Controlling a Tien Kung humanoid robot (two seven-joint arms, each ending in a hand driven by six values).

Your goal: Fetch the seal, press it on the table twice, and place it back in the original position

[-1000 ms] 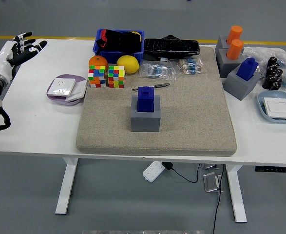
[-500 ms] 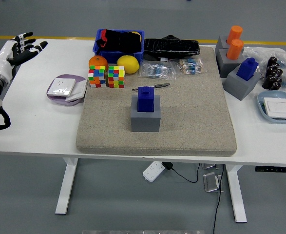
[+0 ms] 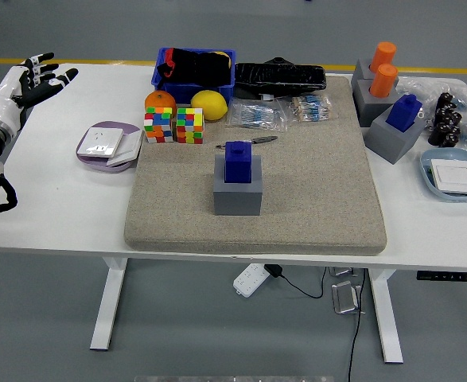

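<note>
Blue seal [image 3: 239,161] sits upright in its gray holder [image 3: 238,193], mid-mat on the beige pad [image 3: 297,215]. That's the spot the task wants it returned to, so the scene fits either a seal waiting to be fetched or one already stamped and put back. Can't tell which from this view.

Left hand [image 3: 36,79] is at the table's far-left corner, well apart from the seal, fingers [image 3: 54,77] spread, holding nothing. Right arm isn't visible.

Judgement, if a fetch is due:
- Long reach across from the left; the purple dish [image 3: 106,146] and 2 puzzle cubes [image 3: 174,125] lie roughly on the line, so the hand should travel above them.
- Grip the seal on its blue sides above the holder rim, lift straight up so the holder doesn't drag.
- A small pen-like item [image 3: 249,142] lies just behind the holder; avoid brushing it.
- Bare pad in front of and beside the holder looks fine for the 2 presses; keep the seal vertical.

A second blue seal [image 3: 405,112] sits in another holder at right, beside 2 orange ones [image 3: 383,69]; not the central one.
</note>
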